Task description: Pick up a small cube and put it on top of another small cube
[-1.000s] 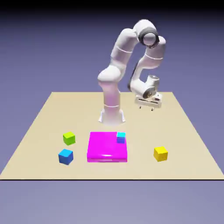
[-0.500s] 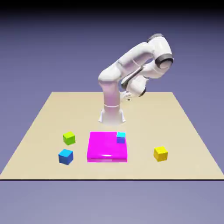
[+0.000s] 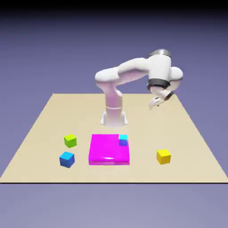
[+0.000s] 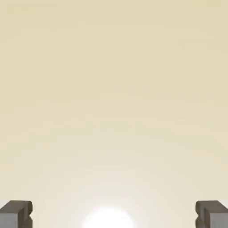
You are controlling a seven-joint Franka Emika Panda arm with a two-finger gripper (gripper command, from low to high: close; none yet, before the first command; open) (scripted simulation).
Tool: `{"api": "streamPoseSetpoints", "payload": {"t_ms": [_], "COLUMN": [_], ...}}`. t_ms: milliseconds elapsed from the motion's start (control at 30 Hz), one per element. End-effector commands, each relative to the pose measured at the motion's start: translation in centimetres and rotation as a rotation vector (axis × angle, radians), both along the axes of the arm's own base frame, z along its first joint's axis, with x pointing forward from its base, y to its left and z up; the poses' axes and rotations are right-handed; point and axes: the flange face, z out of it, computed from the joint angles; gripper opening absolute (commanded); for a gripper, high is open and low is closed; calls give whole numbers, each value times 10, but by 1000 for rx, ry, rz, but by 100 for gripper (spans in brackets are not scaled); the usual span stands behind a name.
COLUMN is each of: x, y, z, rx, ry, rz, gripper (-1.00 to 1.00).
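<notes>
A white robot arm [image 3: 133, 71] holds its tool [image 3: 155, 103] spread wide and empty above the beige worktop [image 3: 44, 120], well apart from the small yellow cube [image 3: 163, 156] near the front edge at the exterior view's right. A magenta slab [image 3: 107, 150] carries a small cyan-and-blue cube [image 3: 123, 140]; lime-green [image 3: 70, 140] and blue [image 3: 67, 159] cubes sit beside it. No writing is legible anywhere. The hand view shows only bare worktop between the fingertips [image 4: 18, 213].

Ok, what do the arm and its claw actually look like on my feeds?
The arm is glossy white, built of rounded tubular segments with a dark band near the wrist, rising from a white base column. No cables or markings show. The claw has two small, blocky grey fingertips.
</notes>
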Motion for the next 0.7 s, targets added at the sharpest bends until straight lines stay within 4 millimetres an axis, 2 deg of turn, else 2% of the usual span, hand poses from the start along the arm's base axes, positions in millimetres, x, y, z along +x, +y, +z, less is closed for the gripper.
{"api": "streamPoseSetpoints", "payload": {"t_ms": [0, 200, 367, 533, 667], "x": [14, 112, 213, 326, 418], "y": [12, 69, 94, 92, 68], "z": [2, 14, 25, 38, 47], "rx": [6, 31, 36, 25, 9], "ry": [-3, -20, -31, -30, -18], "rz": [-7, -63, -125, -198, -265], "gripper": [0, 0, 0, 0, 0]}}
